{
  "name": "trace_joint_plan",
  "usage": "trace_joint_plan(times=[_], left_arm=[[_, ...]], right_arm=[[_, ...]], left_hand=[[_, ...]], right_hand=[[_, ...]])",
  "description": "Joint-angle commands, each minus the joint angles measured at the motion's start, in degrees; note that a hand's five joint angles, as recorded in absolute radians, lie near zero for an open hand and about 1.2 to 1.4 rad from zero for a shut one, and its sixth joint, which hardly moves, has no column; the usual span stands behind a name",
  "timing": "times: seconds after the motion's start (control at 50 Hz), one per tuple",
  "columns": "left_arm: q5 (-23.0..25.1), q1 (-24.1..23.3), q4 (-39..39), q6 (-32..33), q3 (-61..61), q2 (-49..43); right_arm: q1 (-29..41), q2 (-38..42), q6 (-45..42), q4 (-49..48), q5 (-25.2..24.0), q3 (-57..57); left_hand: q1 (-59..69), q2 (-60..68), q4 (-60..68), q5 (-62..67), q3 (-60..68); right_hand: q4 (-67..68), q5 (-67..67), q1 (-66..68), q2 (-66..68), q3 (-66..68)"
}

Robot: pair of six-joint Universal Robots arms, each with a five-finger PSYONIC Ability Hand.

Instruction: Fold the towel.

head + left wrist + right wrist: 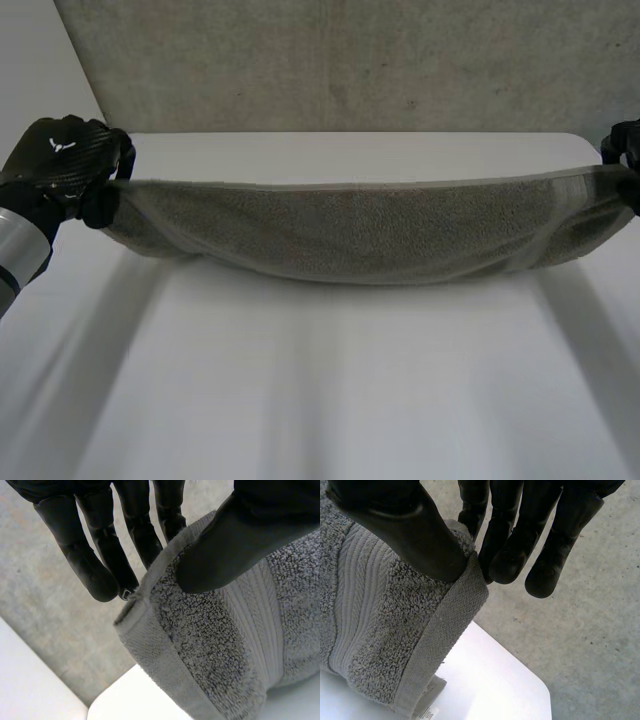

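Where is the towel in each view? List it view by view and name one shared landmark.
Head view: the towel sags between the left hand and the right hand.
Left wrist view: a corner pinched between the left hand's thumb and fingers.
Right wrist view: the other corner pinched between the right hand's thumb and fingers.
Shared landmark: the white table under the towel.
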Motion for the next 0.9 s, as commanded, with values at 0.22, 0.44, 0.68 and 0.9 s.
trace_joint_plan(times=[0.22,0.44,0.68,0.9], left_arm=[[3.0,-0.7,-0.3,0.5,5.1,-15.0],[-0.1,-4.9,-2.5,0.7,23.6,-36.8],[-7.8,-8.6,-2.3,5.4,36.6,-48.2],[-11.3,-8.9,-0.7,6.6,43.5,-52.6]], right_arm=[[1.2,12.7,-8.0,4.2,0.3,-5.5],[10.6,33.9,-7.9,4.5,9.3,-21.4],[17.5,46.4,-7.6,-5.0,17.8,-32.7],[19.3,50.5,-5.3,-10.8,22.8,-37.8]], left_hand=[[-3.4,-6.6,-7.3,-15.3,-8.6],[-3.4,-6.6,-7.3,-15.3,-8.6],[-3.4,-6.6,-7.3,-15.3,-8.6],[-3.4,-6.6,-7.3,-15.3,-8.6]], right_hand=[[3.1,3.4,3.9,4.8,2.9],[3.1,3.4,3.9,4.8,2.9],[3.1,3.4,3.9,4.8,2.9],[3.1,3.4,3.9,4.8,2.9]])
